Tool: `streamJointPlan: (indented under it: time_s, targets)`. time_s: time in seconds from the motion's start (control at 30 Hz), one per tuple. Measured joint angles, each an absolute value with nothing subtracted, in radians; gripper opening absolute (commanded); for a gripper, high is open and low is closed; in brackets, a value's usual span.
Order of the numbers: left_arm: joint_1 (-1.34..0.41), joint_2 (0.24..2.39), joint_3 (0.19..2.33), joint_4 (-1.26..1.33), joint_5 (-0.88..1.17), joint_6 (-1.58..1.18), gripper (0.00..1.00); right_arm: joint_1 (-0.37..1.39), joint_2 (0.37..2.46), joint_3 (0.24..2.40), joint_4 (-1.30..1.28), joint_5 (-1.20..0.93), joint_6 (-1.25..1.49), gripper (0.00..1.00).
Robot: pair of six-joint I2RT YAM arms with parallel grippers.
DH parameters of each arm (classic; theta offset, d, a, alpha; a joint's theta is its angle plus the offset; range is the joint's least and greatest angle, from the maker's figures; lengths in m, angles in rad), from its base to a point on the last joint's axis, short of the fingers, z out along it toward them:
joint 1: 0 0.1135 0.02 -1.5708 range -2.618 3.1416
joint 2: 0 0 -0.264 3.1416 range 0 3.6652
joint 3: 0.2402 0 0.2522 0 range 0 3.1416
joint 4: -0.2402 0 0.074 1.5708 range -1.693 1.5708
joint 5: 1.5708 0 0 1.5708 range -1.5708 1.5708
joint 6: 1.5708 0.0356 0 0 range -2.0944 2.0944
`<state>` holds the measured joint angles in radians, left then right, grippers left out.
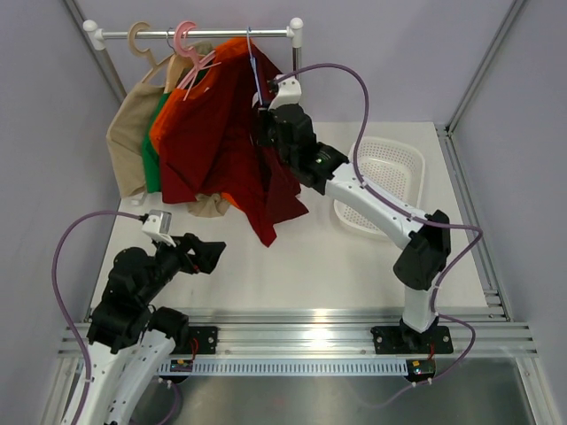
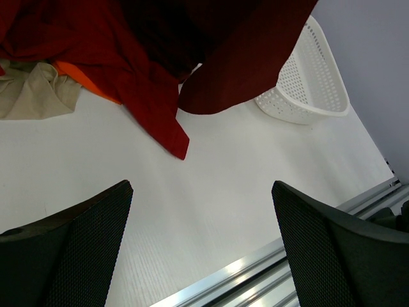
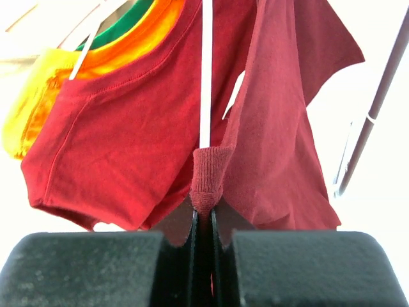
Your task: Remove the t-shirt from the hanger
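The maroon t-shirt [image 1: 288, 199] hangs limp from the thin pale blue wire hanger [image 1: 254, 66] on the rail, its lower edge near the table. My right gripper [image 1: 264, 119] is raised to the shirt's neck. In the right wrist view it [image 3: 203, 214] is shut on the ribbed collar of the t-shirt [image 3: 208, 176], just below the hanger's pale wire [image 3: 206, 77]. My left gripper [image 1: 211, 254] is open and empty, raised over the table at the front left. In its wrist view [image 2: 201, 217] the t-shirt's hem [image 2: 243, 64] hangs well ahead of it.
A brighter red shirt [image 1: 190, 150], an orange shirt [image 1: 164, 124], a green one and a beige one [image 1: 128, 142] hang left of the t-shirt on the rail [image 1: 221, 34]. A white perforated basket [image 1: 416, 159] sits at the right. Metal rails run along the table's front edge.
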<state>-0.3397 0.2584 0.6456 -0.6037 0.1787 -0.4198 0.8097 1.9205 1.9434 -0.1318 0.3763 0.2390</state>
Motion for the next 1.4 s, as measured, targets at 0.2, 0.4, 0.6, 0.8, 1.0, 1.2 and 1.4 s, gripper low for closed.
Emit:
streamJointPlan:
  time_s: [0.2,0.4,0.6,0.8,1.0,1.2,1.4]
  targets:
    - [-0.343,0.340,0.716,-0.612,0.176,-0.429,0.92,0.816,1.766,1.713,-0.013,0.376,0.250,0.00]
    - [-0.346,0.458,0.896,-0.571,0.185,-0.501,0.86,0.824,1.667,1.541,0.058,0.374,0.284,0.00]
    - [-0.346,0.603,0.992,-0.467,0.218,-0.617,0.80,0.866,1.579,1.346,0.078,0.374,0.317,0.00]
    - [-0.416,0.788,1.073,-0.396,0.217,-0.693,0.80,0.912,1.441,1.180,0.062,0.376,0.351,0.00]
    - [-0.592,0.988,1.177,-0.334,0.105,-0.701,0.80,0.947,1.326,1.123,0.060,0.384,0.369,0.00]
    - [-0.657,1.100,1.216,-0.267,-0.007,-0.690,0.80,0.970,1.294,1.101,0.056,0.385,0.375,0.00]
    - [-0.670,1.164,1.257,-0.175,-0.054,-0.673,0.65,0.986,1.293,1.090,0.047,0.384,0.378,0.00]
